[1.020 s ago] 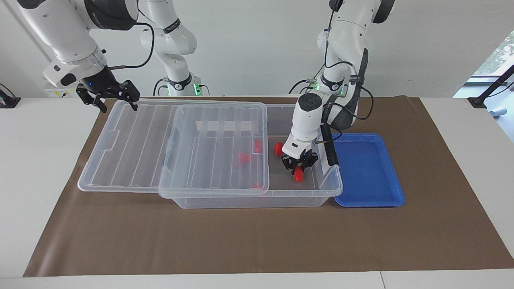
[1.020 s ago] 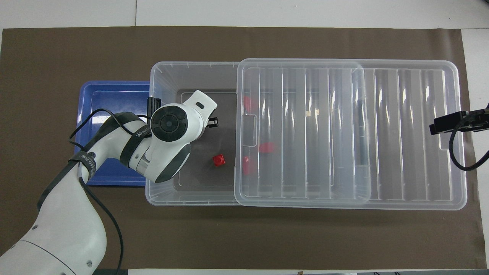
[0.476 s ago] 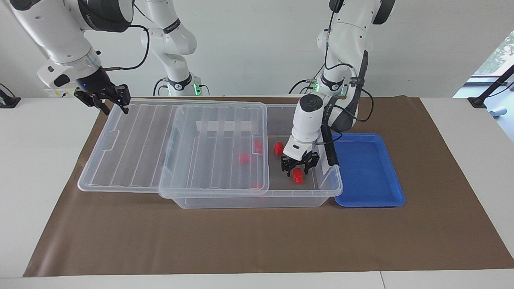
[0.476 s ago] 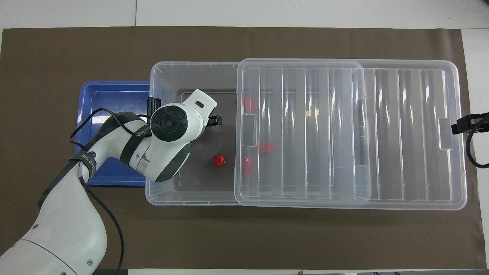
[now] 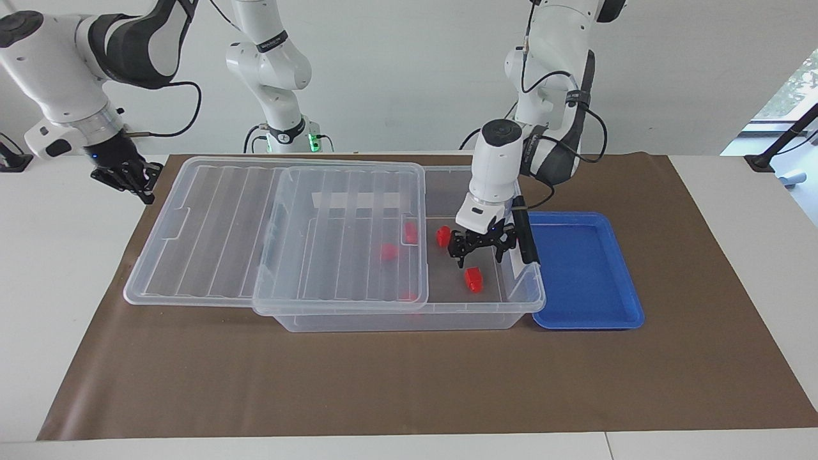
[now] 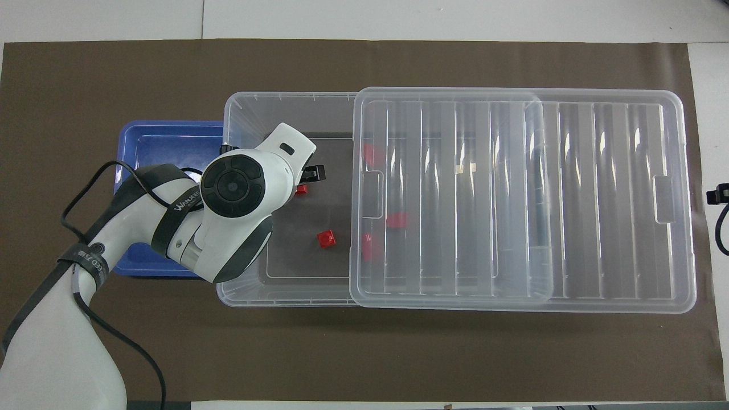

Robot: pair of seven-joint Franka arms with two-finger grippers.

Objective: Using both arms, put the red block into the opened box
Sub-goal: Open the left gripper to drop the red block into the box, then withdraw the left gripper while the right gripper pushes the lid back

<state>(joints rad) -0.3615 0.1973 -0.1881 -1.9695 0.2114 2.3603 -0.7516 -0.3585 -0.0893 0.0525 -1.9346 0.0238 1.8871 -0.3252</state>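
The clear box lies along the mat. Its ribbed lid is slid toward the right arm's end, so the end by the left arm is uncovered. A red block rests on the box floor in that uncovered part, and my left gripper hangs open just above it, holding nothing. Another red block lies nearer to the robots on the same floor. More red blocks show through the lid. My right gripper is shut and empty over the white table off the lid's end.
A shallow blue tray sits against the box at the left arm's end, with nothing in it. A brown mat covers the table under everything. In the overhead view the left arm's wrist covers part of the open box.
The left gripper opened, left its red block on the box floor and rose a little. The right gripper drew away from the lid's end, out over the white table, and shut.
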